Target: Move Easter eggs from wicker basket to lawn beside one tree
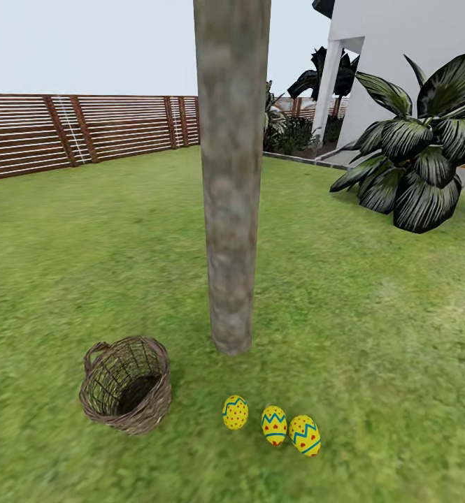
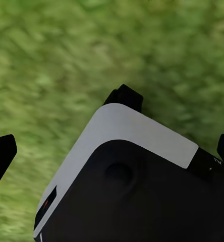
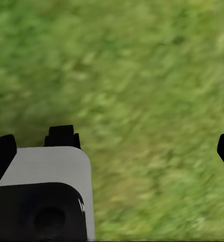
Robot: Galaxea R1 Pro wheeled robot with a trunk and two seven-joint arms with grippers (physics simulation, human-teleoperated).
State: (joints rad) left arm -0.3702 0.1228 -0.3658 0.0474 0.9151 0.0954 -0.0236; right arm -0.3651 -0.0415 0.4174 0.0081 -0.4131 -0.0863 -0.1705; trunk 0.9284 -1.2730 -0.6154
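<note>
By the tree (image 1: 231,209), three Easter eggs (image 1: 274,425).

We see a slatted brown fence (image 1: 85,133) at upper left, a white house (image 1: 400,49) and dark broad-leaved plant (image 1: 421,154) at upper right.

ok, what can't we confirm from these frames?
- Tree: crown cut off by the head view's top edge.
- Wicker basket: upright, dark inside; its near wall hides part of the bottom. No egg visible inside.
- Easter eggs: far sides hidden.
- Both wrist views: blurred lawn, robot body blocking the lower part; fingertips at the side edges, jaws apart.
</note>
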